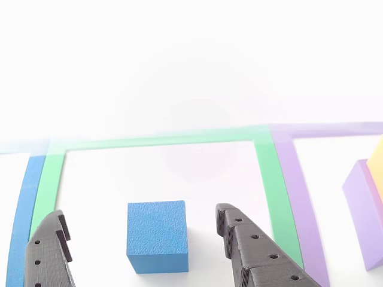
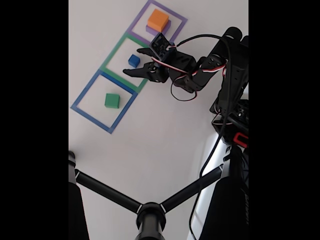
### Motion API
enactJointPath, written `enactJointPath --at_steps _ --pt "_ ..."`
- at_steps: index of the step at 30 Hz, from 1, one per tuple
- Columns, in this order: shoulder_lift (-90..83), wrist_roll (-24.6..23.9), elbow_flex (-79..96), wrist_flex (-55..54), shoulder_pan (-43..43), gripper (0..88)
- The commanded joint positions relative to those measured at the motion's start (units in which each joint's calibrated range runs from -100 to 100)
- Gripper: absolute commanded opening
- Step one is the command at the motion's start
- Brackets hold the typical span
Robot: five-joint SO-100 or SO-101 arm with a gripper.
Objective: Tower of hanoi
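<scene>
The blue cube (image 1: 157, 237) (image 2: 133, 60) rests inside the flat green square outline (image 1: 268, 179) (image 2: 113, 53). My gripper (image 1: 139, 212) (image 2: 131, 61) is open, with one dark finger on each side of the cube and a gap to both. An orange block (image 2: 158, 20) (image 1: 378, 160) lies on the purple block (image 2: 167, 28) (image 1: 362, 210) inside the purple outline (image 2: 180, 22). In the fixed view the green block (image 2: 112, 100) stands alone in the blue outline (image 2: 87, 90).
In the fixed view the arm's body and cables (image 2: 227, 75) occupy the right side. A black stand with three spreading bars (image 2: 149, 212) crosses the bottom. White tabletop surrounds the three outlines.
</scene>
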Motion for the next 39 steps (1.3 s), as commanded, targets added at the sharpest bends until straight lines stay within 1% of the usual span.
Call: enactJointPath --at_steps 1,13,21,26,31,39 --pt "0.04 0.2 -1.78 -1.59 0.65 25.9" --pt "1.17 0.2 -1.42 -1.67 0.37 24.0" --pt "1.5 0.2 -0.78 -1.67 -0.21 20.2" --pt "1.66 0.2 -0.78 -1.51 -0.31 15.2" --pt "2.14 0.2 -0.78 -1.51 -0.02 12.7" --pt "2.22 0.2 -0.78 -1.42 0.37 5.1"
